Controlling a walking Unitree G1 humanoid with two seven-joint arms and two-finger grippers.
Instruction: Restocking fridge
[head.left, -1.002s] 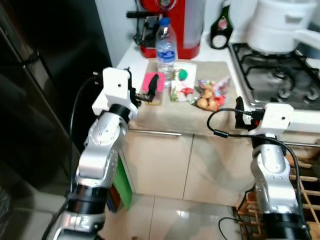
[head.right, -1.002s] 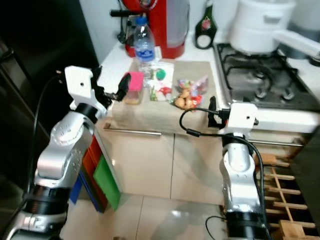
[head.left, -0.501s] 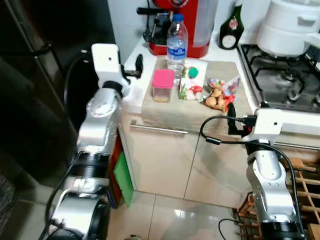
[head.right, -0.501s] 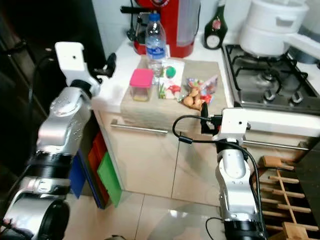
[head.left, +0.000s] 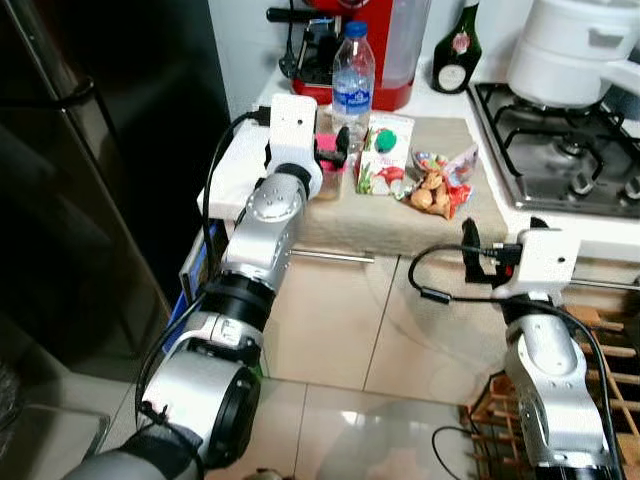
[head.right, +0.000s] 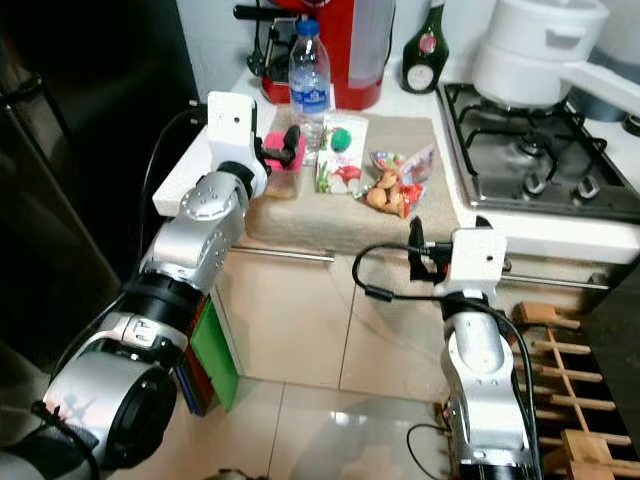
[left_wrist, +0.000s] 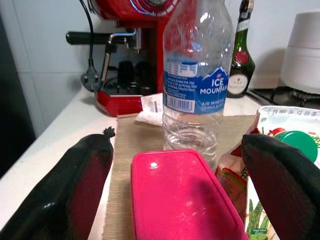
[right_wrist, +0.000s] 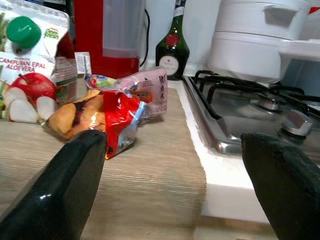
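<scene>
Left gripper spread wide, one finger on each side of the pink-lidded container, not yet closed on it, holding nothing. Container sits upper centre of the left eye view on the beige mat, just in front of the water bottle and just beside the juice carton. It looks like a small clear plastic tub with a flat glossy pink lid and something pale brown inside. Judged rigid and light, the lid smooth and maybe slippery, so the best hold is across the side walls under the lid rim, not on the lid itself. Bottle is clear plastic with a blue label and nearly touches the tub behind, so a push forward could tip it. Snack bag to the right on the mat is soft and crinkly. Right gripper also wide open and empty, low at the counter edge, centre right of the left eye view, pointed at the snack bag and the gas hob. Red coffee machine and dark green bottle at the back along the top edge
</scene>
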